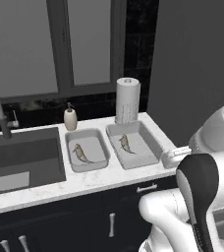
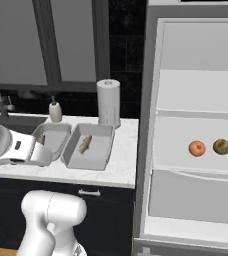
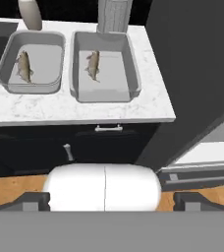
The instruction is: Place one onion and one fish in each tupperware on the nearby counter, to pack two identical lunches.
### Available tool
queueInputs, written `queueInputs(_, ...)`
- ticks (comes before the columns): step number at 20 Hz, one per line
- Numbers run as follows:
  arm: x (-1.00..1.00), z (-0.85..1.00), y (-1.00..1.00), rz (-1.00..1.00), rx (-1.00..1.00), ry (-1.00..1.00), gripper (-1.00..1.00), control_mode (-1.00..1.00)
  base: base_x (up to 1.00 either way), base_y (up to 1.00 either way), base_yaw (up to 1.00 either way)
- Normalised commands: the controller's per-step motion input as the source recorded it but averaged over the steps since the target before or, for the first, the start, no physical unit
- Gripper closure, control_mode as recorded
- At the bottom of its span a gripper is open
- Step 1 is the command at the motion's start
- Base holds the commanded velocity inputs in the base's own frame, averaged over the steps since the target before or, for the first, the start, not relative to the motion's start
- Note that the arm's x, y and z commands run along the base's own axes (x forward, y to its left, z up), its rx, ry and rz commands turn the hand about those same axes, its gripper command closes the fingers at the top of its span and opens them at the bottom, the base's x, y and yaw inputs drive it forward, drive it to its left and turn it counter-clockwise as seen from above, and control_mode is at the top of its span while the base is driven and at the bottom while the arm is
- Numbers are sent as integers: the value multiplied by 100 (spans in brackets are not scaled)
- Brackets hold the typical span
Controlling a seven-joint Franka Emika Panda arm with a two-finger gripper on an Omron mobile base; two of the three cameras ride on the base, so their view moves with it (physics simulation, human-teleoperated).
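While each tupperware (image 1: 88, 150) (image 1: 135, 143) on the counter (image 3: 84, 110) already holds one fish (image 1: 80, 153) (image 1: 125, 143), both onions (image 2: 197, 148) (image 2: 221, 146) sit on the open fridge's shelf (image 2: 196, 162) — unpacked; the gripper (image 3: 112, 201) stands released, empty.

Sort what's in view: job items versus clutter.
Job:
left pale-grey tupperware holding a fish
right pale-grey tupperware holding a fish
bright orange onion
olive-tan onion

Clutter:
paper towel roll
soap bottle
sink
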Motion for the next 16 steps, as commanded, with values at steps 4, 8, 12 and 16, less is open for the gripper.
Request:
queueInputs(4, 0, 0, 0, 0, 0, 0, -100, 100, -63, -100, -3)
queueInputs(8, 0, 0, 0, 0, 0, 0, -100, 100, -5, -100, 0)
queueInputs(12, 0, 0, 0, 0, 0, 0, -100, 100, 0, -99, 0)
queueInputs(16, 0, 0, 0, 0, 0, 0, -100, 100, 1, -85, 0)
